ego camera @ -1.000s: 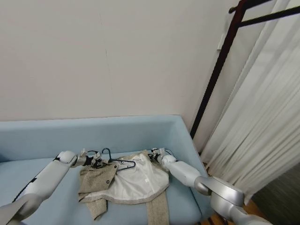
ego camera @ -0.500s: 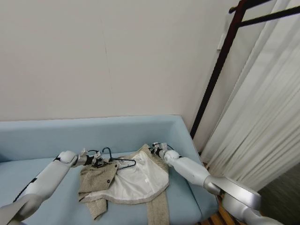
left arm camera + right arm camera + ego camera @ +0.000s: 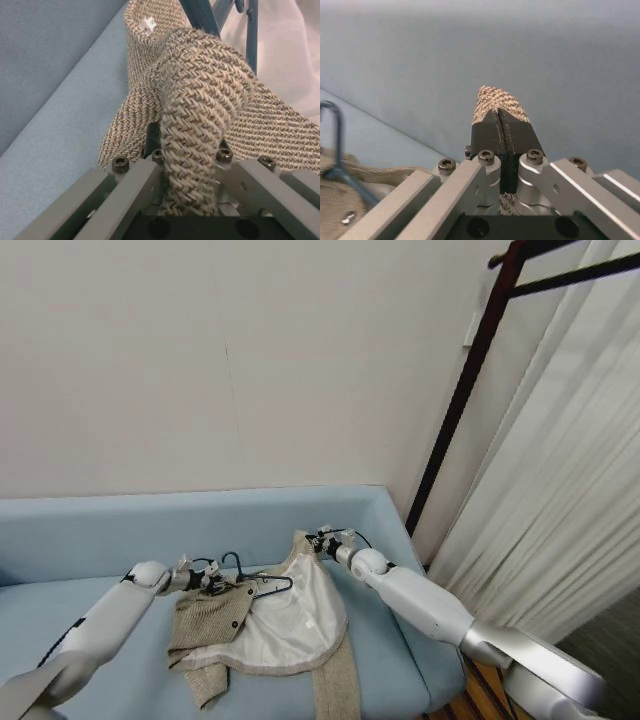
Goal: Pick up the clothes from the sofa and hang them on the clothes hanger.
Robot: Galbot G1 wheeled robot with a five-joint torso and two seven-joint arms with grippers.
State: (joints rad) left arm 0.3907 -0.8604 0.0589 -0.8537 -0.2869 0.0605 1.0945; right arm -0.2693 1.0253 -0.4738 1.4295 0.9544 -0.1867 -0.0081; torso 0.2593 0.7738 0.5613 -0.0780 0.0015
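You're looking at a home-like living room: a pale blue sofa (image 3: 300, 515) stands against a plain cream wall (image 3: 200, 360), sheer white curtains (image 3: 570, 490) hang at the right, and a dark clothes rack (image 3: 470, 370) stands beside them.

A pale curtain (image 3: 560, 500) hangs right of the plain wall (image 3: 200, 360).

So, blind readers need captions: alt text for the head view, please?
The left gripper, by a hanger, and the right gripper, holding an edge up, pinch a beige jacket on a blue sofa. A dark rack stands right, beside a curtain.
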